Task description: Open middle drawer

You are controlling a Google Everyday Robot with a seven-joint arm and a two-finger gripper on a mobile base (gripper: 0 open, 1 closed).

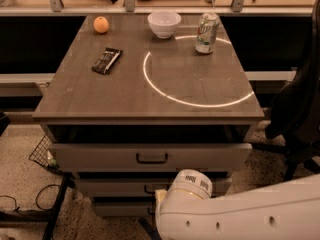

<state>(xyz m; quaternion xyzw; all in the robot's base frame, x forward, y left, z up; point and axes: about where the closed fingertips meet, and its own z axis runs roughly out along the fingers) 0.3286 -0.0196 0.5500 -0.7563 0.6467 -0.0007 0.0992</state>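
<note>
Approach step: gripper [160, 198] lower centre, at middle drawer [110, 186] loop handle [150, 189], largely behind arm [240, 214]; grip state cannot tell. Drawer looks unopened. Next: secure handle, pull straight out toward frame bottom.

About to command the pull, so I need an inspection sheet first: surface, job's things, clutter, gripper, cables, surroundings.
Surface: grey cabinet top, with a bright ring of light on its right half.
Job's things: middle drawer sits back under the top drawer and looks not pulled out; the arm partly hides its handle.
Clutter: orange, white bowl, can and dark packet, all on the top.
Gripper: lower centre, largely hidden behind the white arm, in front of the lower drawers.
Cables: dark cable on the floor, left.
Surroundings: wire basket left, dark chair right.
</note>
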